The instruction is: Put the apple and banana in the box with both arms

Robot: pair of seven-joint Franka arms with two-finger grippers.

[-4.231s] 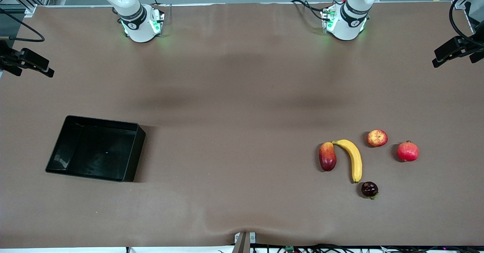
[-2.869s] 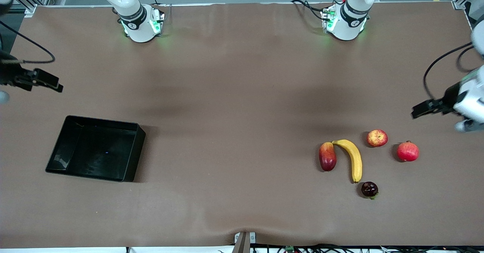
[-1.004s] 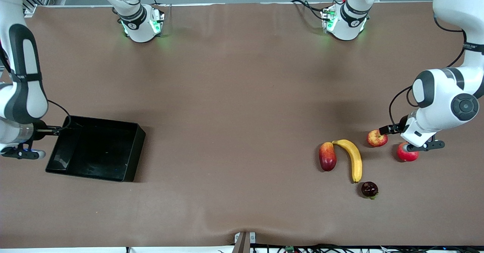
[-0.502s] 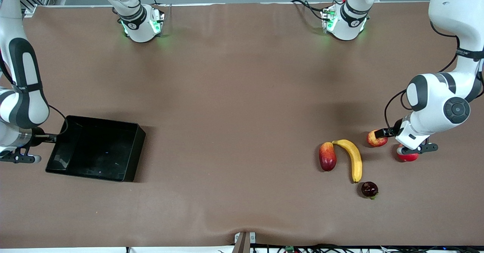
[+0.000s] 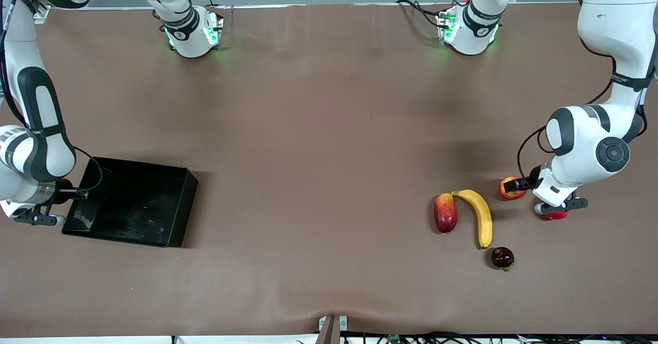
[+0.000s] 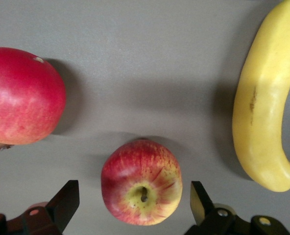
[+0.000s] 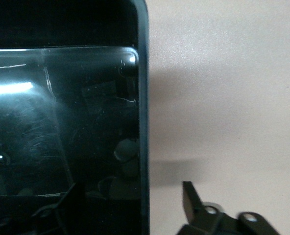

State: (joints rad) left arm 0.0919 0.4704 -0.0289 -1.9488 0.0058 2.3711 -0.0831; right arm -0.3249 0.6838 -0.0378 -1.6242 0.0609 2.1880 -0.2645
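Observation:
The apple, red with yellow patches, lies on the table toward the left arm's end. My left gripper is low over it. In the left wrist view the apple sits between the open fingers with a gap on each side. The yellow banana lies beside the apple, apart from it. The black box stands at the right arm's end. My right gripper is open astride the box's end wall, one finger inside and one outside, touching nothing.
A plain red round fruit lies beside the apple, mostly under the left hand. A red-yellow elongated fruit touches the banana's stem end. A dark purple fruit sits by the banana's tip, nearer the front camera.
Both arms swung in from the table's ends and came down: the left gripper onto the apple, the right gripper onto the box's end wall. The fruits and box have not moved.

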